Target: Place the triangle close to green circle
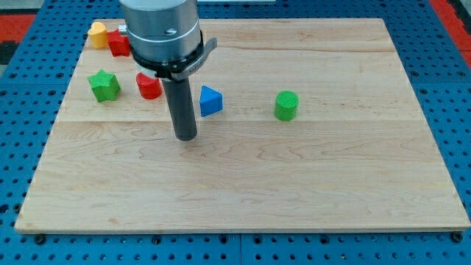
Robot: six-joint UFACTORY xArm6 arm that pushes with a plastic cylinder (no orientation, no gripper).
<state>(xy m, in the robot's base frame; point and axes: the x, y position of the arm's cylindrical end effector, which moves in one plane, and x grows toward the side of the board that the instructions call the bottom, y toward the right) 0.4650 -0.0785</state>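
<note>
Nearest to me, the wooden surface [243, 191] lies bare along the view's bottom. Farther in, my tip [185, 138] rests on the wood; this tool is a plain dark rod with nothing to open or close, and it holds nothing. Just beyond it and to the view's right sits the blue triangle [210, 101], apart from the rod, its apex toward the view's top-left; I cannot make out a long axis. Level with it, well apart to the right, stands the green circle [286, 105]. Left of the rod, a red block [149, 86] is partly hidden by the arm's housing, and a green star-like block [104, 85] stands clear. Farthest back, another red block [118, 43] and a yellow block [98, 34], shapes unclear.
</note>
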